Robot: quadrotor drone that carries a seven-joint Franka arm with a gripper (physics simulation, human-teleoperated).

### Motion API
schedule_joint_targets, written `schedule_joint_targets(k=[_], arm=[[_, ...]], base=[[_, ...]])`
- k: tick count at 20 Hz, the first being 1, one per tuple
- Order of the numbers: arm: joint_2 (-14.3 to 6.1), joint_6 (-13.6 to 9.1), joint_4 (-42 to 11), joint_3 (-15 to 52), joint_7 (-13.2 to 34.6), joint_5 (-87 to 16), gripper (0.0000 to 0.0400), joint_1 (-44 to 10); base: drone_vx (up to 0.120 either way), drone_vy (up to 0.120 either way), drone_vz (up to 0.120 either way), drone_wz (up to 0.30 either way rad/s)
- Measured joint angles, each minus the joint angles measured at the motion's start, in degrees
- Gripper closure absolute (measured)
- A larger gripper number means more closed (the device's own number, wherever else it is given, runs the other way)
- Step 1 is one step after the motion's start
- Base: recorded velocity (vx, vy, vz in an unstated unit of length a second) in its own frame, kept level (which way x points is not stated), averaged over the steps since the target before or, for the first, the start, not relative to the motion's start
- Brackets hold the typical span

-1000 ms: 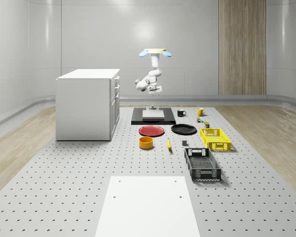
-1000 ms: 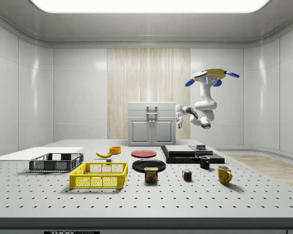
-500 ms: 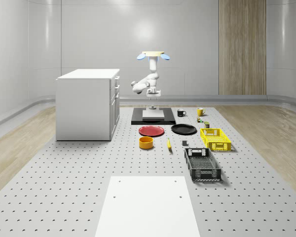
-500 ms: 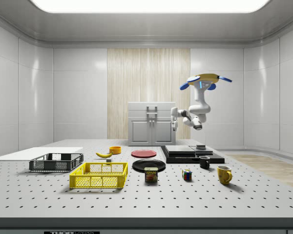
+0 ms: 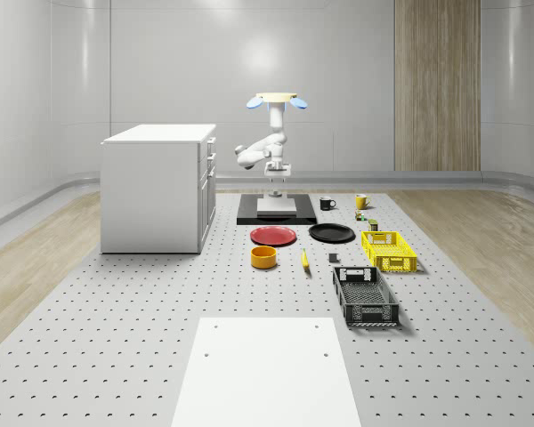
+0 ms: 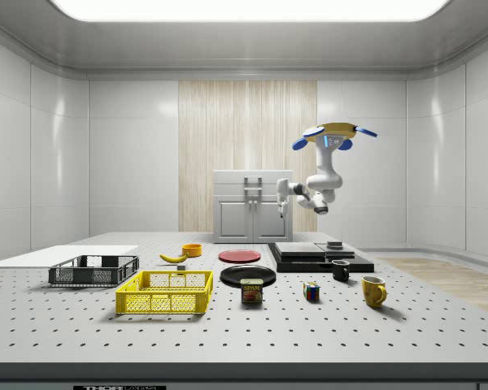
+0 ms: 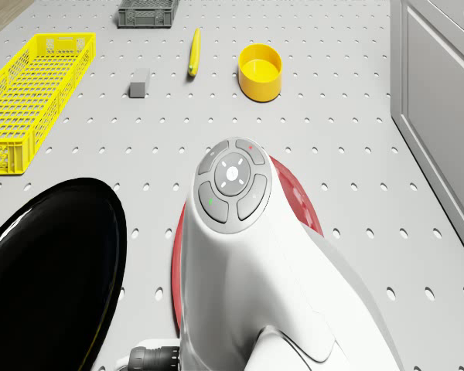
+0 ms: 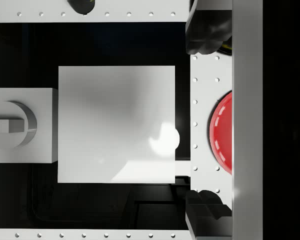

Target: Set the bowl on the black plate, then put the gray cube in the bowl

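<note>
Drone (image 5: 277, 99) hovering over black pad (image 5: 277, 214) — tool (image 6: 282, 213) state: cannot tell.
Drone view resolves gray cube (image 7: 139, 83); bowl (image 5: 264, 257) well forward of tool, counter-level.

In the drone view the arm (image 7: 255, 270) hides much of the red plate (image 7: 303, 202), and the black plate (image 7: 54, 263) (beside it) runs off the edge.

black plate (image 7: 50, 263): glossy | bowl (image 7: 261, 72): smooth yellow plastic | table (image 7: 332, 116): matt, perforated
</note>
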Motion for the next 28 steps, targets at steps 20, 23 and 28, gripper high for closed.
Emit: schedule_joint_targets(k=[20,23,28], arm=[[-5.66,5.04,0.40,1.85,1.93,2.92,0.0000,-2.08],[-6.44,5.75,0.45,2.06,2.15,3.31,0.0000,-2.32],[-7.68,6.90,0.53,2.39,2.50,3.93,0.0000,-2.69]], base=[[0.120,0.000,-0.090,0.000],[0.120,0.000,-0.120,0.000],[0.120,-0.080,-0.008,0.000]])
